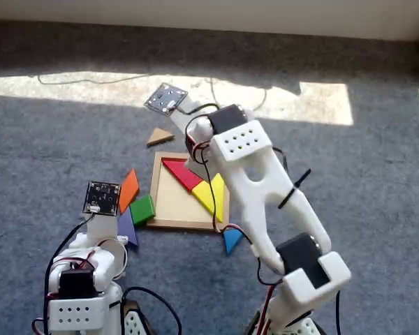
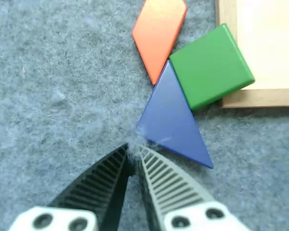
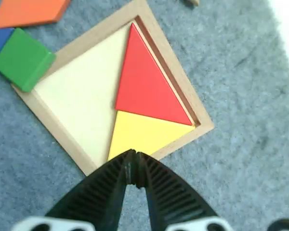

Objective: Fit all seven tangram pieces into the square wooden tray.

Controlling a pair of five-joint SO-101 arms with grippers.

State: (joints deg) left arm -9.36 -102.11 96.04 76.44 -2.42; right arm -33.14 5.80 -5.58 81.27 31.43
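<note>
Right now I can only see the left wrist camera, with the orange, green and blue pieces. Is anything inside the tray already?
Observer: Yes. A red triangle and a yellow triangle lie inside the tray, touching each other along one edge.
Operator: Are there other loose pieces I can't see?
Observer: A tan triangle lies on the carpet beyond the tray's far side, apart from it.
</note>
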